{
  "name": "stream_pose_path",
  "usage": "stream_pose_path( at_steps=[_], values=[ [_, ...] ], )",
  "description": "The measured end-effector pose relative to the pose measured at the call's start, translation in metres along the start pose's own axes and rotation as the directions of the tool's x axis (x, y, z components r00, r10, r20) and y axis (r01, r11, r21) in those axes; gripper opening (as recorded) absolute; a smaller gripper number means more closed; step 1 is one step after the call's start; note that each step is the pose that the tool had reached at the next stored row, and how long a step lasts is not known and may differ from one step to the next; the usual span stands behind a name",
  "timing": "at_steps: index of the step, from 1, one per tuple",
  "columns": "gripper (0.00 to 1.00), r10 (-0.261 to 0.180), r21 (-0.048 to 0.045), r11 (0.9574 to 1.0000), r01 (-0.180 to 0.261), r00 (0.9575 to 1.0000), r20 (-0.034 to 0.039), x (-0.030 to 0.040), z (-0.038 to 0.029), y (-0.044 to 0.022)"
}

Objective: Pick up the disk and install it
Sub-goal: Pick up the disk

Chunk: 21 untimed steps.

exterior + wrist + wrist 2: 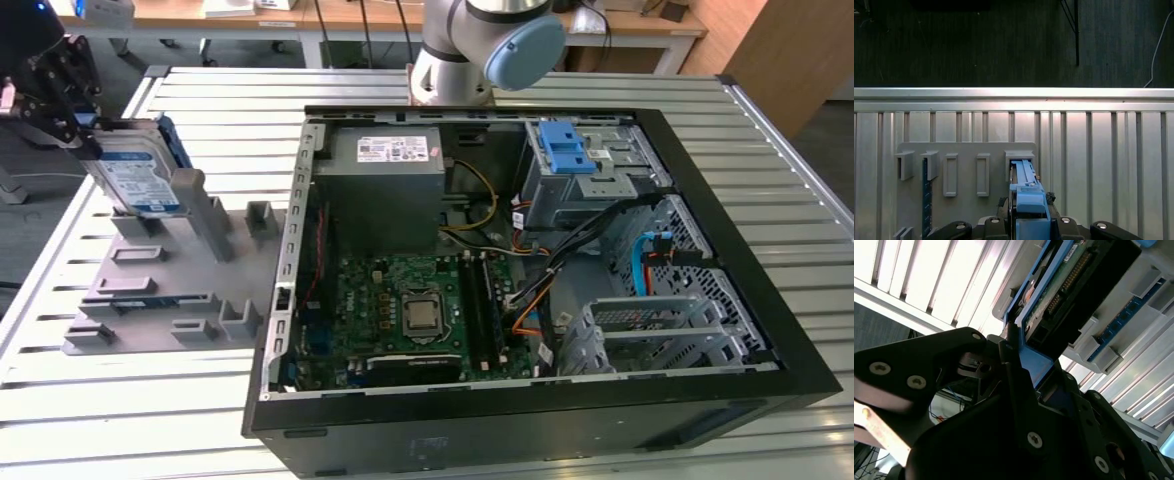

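The disk (pixel 136 178), silver with a white-and-blue label and a blue carrier frame, stands on edge and slightly tilted over the grey holder plate (pixel 160 295) at the exterior view's left. My gripper (pixel 83 135) is shut on its upper end. In the second wrist view the black fingers (pixel 1011 365) clamp the blue frame, with the disk's (pixel 1069 285) circuit board side showing past them. In the first wrist view the disk (pixel 1027 192) appears edge-on, its far end at a slot of the holder plate (pixel 966 150), and the gripper (pixel 1029 225) holds its near end.
The open computer case (pixel 754 300) lies on the slatted metal table (pixel 160 420), to the exterior view's right of the holder. Inside are a grey power supply (pixel 387 170), the motherboard (pixel 407 310) and a metal drive cage with a blue latch (pixel 569 152). The arm's base (pixel 467 55) stands behind the case.
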State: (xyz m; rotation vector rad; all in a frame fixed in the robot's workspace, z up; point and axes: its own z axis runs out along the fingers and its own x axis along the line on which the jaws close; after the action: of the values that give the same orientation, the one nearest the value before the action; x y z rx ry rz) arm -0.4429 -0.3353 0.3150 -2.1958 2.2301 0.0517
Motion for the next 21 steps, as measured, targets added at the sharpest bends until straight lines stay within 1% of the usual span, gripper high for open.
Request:
stream_pose_path(
  at_steps=[9,21],
  values=[
    [0.37,0.0,-0.0001,1.0,0.0,1.0,-0.0001,-0.0001,-0.0038,0.0001],
    [0.37,0.0,-0.0001,1.0,0.0,1.0,-0.0001,-0.0005,-0.0154,0.0003]
  ],
)
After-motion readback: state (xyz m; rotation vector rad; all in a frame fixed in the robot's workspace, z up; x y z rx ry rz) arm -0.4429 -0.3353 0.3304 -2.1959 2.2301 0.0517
